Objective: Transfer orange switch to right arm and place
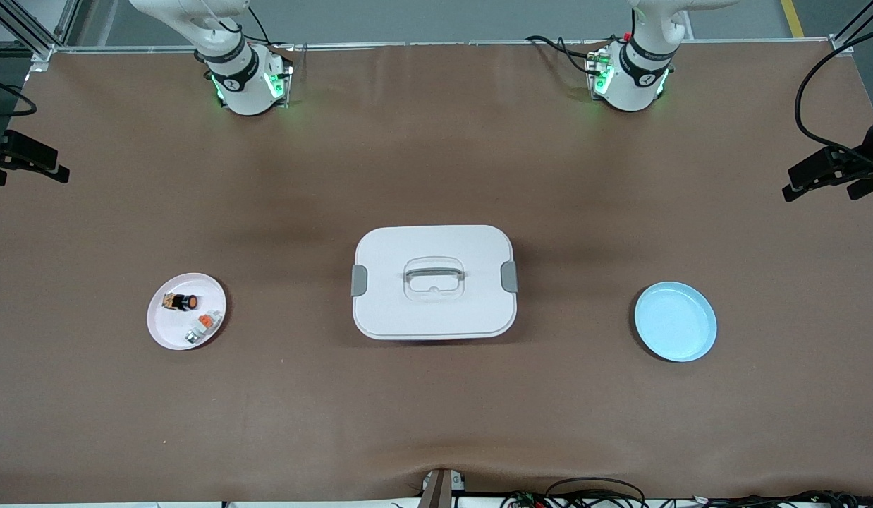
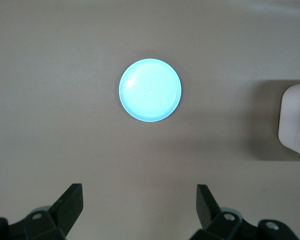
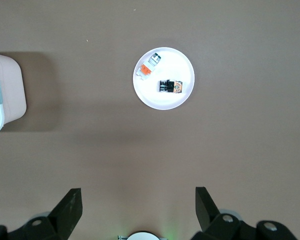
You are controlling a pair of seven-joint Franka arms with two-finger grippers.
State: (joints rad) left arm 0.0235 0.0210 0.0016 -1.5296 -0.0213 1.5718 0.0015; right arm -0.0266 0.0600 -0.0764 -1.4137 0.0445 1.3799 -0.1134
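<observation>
Two grippers wait high up, fingers apart: left gripper [image 2: 140, 210] over the blue plate [image 2: 150, 90], right gripper [image 3: 138, 210] over the orange switch [image 3: 170, 86]; no writing readable.

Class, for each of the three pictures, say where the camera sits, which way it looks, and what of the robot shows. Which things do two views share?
Front view: high across the table, facing both arm bases; white box in the middle.
Left wrist view: looks down on the blue plate; open left gripper shows.
Right wrist view: looks down on the white plate with the orange switch; open right gripper shows.
Shared: each plate with the front view; the box in all three.
</observation>
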